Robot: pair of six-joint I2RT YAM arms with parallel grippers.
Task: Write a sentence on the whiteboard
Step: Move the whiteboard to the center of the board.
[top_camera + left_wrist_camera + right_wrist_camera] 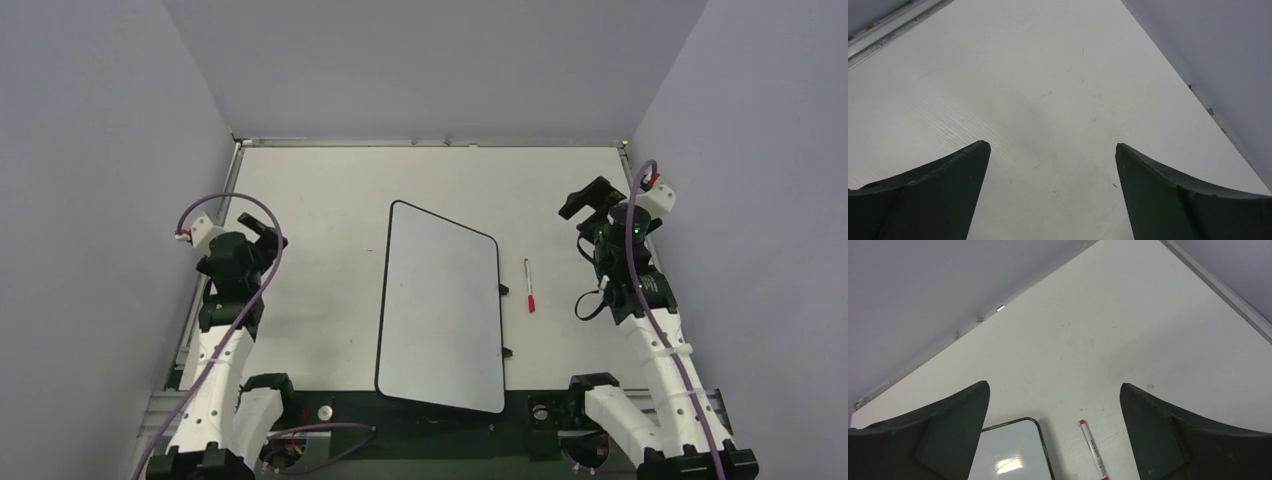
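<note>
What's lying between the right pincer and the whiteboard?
A marker lies on the table, apart from both the right pincer and the whiteboard. The top view shows it clearly.

Nothing legible shows. The marker [1093, 450] carries faint print along its barrel, too small to read; the whiteboard [440, 305] is blank.

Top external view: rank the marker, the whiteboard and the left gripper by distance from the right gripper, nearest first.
1. The marker, lying just right of the board, on the same side as the right gripper.
2. The whiteboard, in the middle; its right edge sits just beyond the marker.
3. The left gripper, across at the far left side.
</note>
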